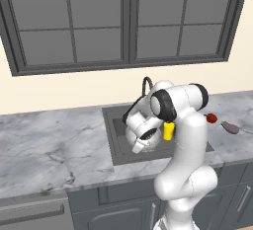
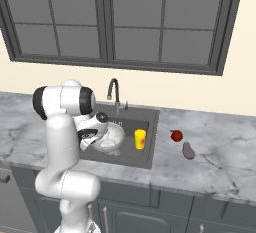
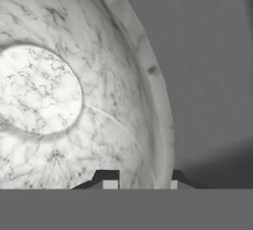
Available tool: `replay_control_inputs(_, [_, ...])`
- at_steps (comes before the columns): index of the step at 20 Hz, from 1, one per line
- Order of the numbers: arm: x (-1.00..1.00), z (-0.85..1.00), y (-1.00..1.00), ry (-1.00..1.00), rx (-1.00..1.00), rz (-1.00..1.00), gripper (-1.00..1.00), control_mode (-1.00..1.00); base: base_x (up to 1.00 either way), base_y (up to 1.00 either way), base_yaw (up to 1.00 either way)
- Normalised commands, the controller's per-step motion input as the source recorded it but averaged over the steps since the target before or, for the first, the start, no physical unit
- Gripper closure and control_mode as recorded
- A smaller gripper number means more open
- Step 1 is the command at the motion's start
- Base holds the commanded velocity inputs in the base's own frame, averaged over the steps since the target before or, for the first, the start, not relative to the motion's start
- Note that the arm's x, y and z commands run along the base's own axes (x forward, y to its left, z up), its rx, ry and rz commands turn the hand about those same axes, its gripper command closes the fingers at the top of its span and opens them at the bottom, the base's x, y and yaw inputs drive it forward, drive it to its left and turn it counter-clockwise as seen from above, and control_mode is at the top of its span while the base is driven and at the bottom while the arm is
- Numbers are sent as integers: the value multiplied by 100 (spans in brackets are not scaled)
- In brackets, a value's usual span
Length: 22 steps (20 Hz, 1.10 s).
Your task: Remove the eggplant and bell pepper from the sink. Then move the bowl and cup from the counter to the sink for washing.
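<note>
My gripper (image 3: 143, 182) is shut on the rim of the marbled white-grey bowl (image 3: 59, 100), one fingertip inside the wall and one outside. The bowl (image 2: 111, 138) hangs low in the dark grey sink (image 2: 146, 115), at its left side; whether it touches the bottom I cannot tell. The yellow cup (image 2: 140, 139) stands upright in the sink to the bowl's right, also seen as the cup (image 1: 168, 131) beside my arm. On the counter (image 2: 220, 147) right of the sink lie the red bell pepper (image 2: 176, 136) and, nearer the front edge, the purple eggplant (image 2: 188, 150).
A curved gooseneck faucet (image 2: 114, 90) rises behind the sink, close to my arm's upper link. A dark-framed window (image 2: 125, 22) fills the wall above. Marble worktop (image 1: 49, 145) stretches left of the sink, with dark cabinets (image 1: 113, 204) below.
</note>
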Motion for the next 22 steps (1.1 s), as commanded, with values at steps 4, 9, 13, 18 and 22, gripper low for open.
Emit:
replay_control_inputs(4, [17, -11, 0, 0, 0, -3, 100, -100, 0, 0, 0])
replay_control_inputs(9, [13, -4, 0, 0, 0, -2, 100, -100, 0, 0, 0])
replay_control_inputs(13, [12, 0, 0, 0, 0, -2, 100, -100, 0, 0, 0])
replay_control_inputs(18, [9, 0, 0, 0, 0, -2, 100, -100, 0, 0, 0])
replay_control_inputs(22, [10, 0, 0, 0, 0, -1, 100, -100, 0, 0, 0])
